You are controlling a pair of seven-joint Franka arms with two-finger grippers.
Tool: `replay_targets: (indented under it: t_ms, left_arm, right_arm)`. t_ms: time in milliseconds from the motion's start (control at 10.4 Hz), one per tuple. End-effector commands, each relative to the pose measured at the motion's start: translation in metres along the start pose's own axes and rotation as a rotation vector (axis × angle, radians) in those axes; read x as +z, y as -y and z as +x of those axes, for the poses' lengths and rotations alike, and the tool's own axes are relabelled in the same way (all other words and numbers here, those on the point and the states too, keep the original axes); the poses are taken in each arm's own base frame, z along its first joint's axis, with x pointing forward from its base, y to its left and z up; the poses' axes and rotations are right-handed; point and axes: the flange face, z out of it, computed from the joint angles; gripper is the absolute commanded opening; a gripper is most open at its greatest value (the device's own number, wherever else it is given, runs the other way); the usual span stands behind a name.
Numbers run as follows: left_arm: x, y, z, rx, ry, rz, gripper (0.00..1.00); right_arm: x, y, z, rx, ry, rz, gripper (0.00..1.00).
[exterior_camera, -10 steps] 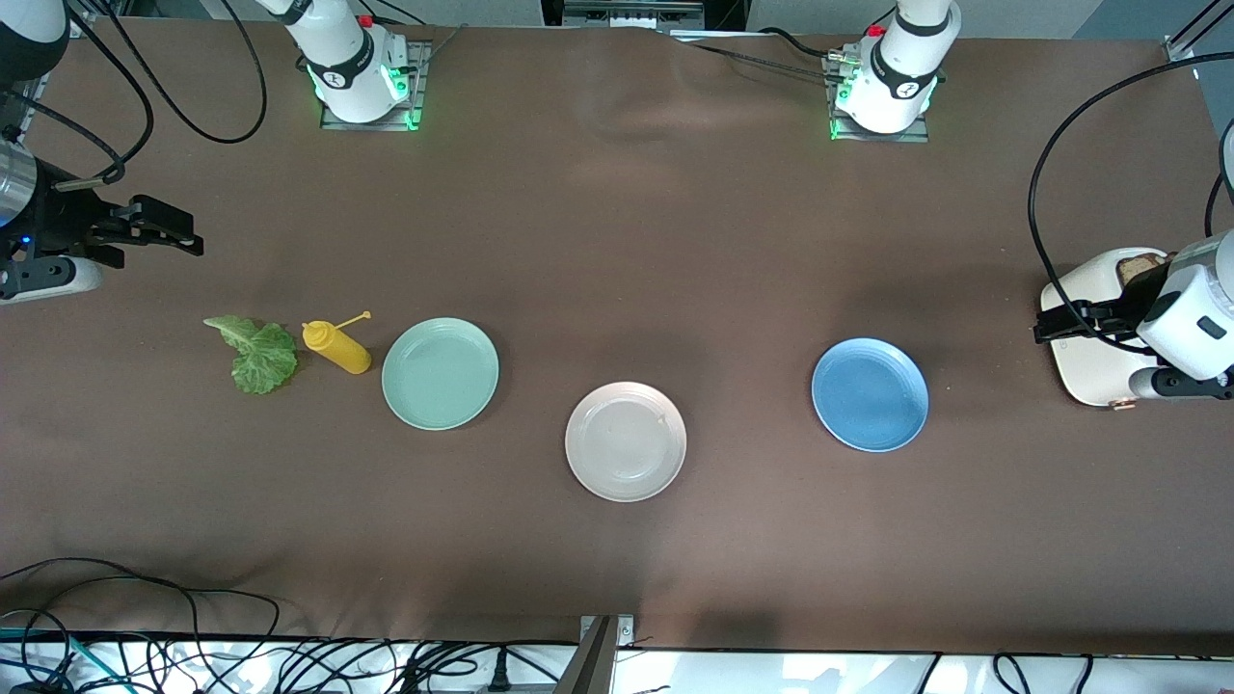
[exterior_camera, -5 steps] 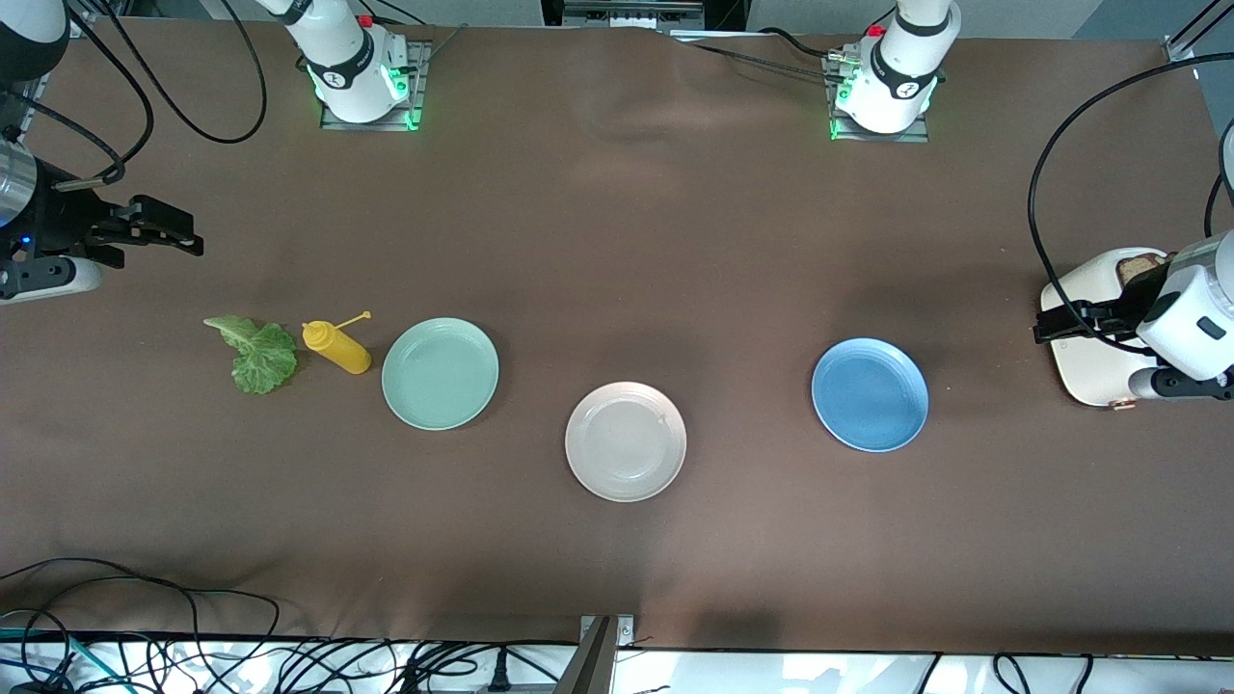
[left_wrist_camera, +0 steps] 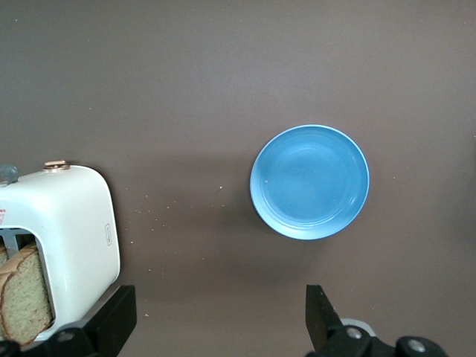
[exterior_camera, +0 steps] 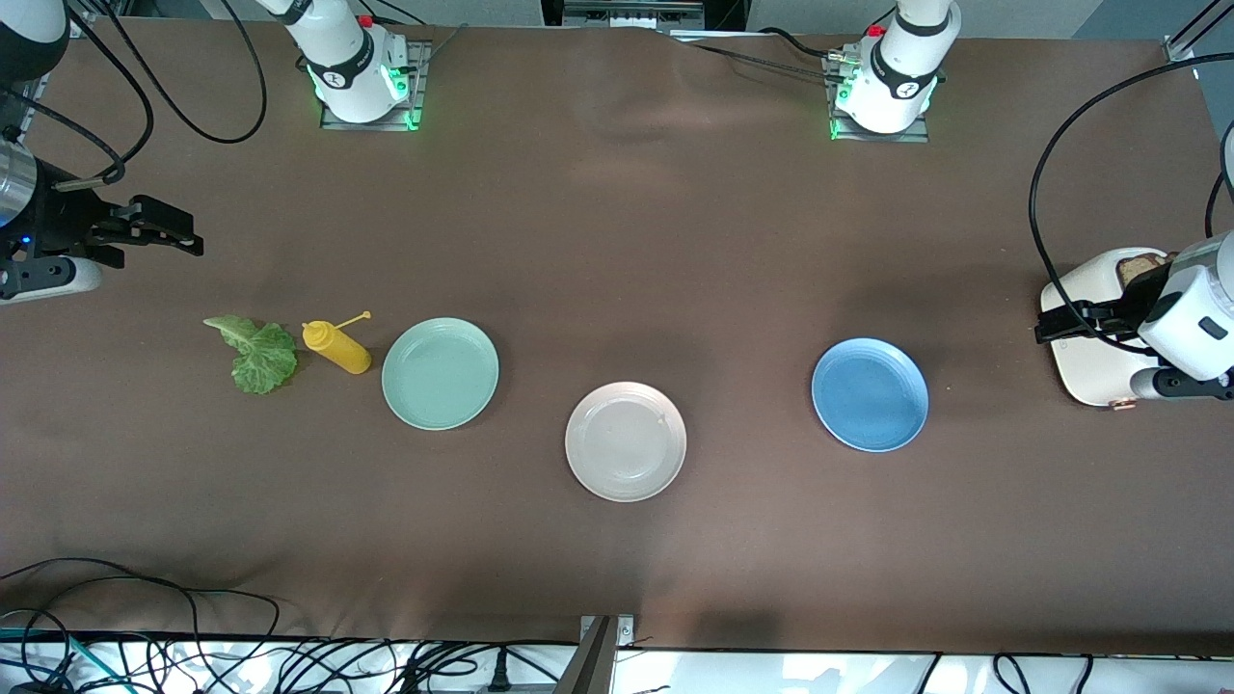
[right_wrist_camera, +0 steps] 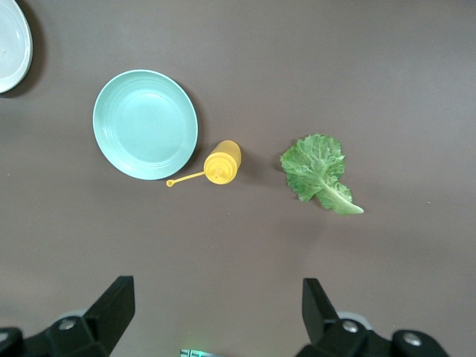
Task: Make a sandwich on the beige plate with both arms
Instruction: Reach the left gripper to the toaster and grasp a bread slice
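Table (exterior_camera: 617, 241) was the biggest thing in shot, brown cloth, nothing assembled yet. Toaster (exterior_camera: 1089, 371) sat at the left arm's end, white, with bread (left_wrist_camera: 26, 297) standing in its slot. Three plates lay in a row: mint plate (exterior_camera: 440, 373) toward the right arm's end, beige plate (exterior_camera: 625, 441) in the middle and nearest the front camera, blue plate (exterior_camera: 870, 394) toward the left arm's end. Beige plate was bare. Lettuce (exterior_camera: 258, 354) lay flat toward the right arm's end, mustard bottle (exterior_camera: 337, 348) standing upright between it and the mint plate.

Left gripper (exterior_camera: 1060, 323) hung over the toaster, jaws wide apart, holding nothing. Right gripper (exterior_camera: 159, 231) hung over bare cloth near the lettuce, jaws also wide, empty.

Risks as I judged them: bread sat deep in the slot, so fingers could clip the toaster wall and tip it. Lettuce was thin and flat on cloth, so a pinch could snag the fabric or miss. Bottle just beside the leaf could get knocked. Both arms meeting at the beige plate could collide
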Motion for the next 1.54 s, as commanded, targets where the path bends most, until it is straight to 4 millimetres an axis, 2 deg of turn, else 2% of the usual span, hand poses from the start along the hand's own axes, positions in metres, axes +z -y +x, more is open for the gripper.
replay_targets:
  t_ms: [0, 193, 385, 482, 578, 771, 867, 1060, 1445]
  left_arm:
    - [-0.003, 0.025, -0.003, -0.019, -0.004, 0.021, 1.0]
    - [0.0, 0.07, -0.005, -0.087, 0.001, 0.015, 1.0]
    - [0.017, 0.127, -0.006, -0.085, 0.029, 0.0, 1.0]
    - [0.029, 0.157, -0.008, -0.086, 0.045, -0.013, 1.0]
    - [0.046, 0.178, -0.007, -0.107, 0.069, -0.027, 1.0]
    - [0.076, 0.21, -0.005, -0.113, 0.124, 0.041, 1.0]
    - [0.095, 0.22, -0.001, -0.081, 0.163, 0.084, 1.0]
    - [0.12, 0.249, -0.005, -0.078, 0.194, 0.056, 1.0]
    - [0.165, 0.251, -0.017, -0.073, 0.289, 0.024, 0.99]
  right_arm:
    - [-0.002, -0.001, -0.001, 0.013, -0.003, -0.01, 1.0]
    - [-0.002, -0.001, -0.001, 0.013, -0.003, -0.012, 1.0]
    - [-0.002, -0.001, -0.001, 0.013, -0.003, -0.01, 1.0]
    - [-0.003, -0.001, -0.001, 0.013, -0.005, -0.011, 1.0]
    - [-0.003, -0.001, -0.001, 0.013, -0.005, -0.011, 1.0]
    - [-0.002, -0.001, -0.001, 0.013, -0.003, -0.01, 1.0]
    - [-0.002, -0.001, -0.002, 0.013, -0.002, -0.01, 1.0]
    - [-0.003, 0.0, -0.002, 0.013, -0.001, -0.008, 1.0]
    - [-0.002, 0.0, -0.002, 0.013, 0.002, -0.008, 1.0]
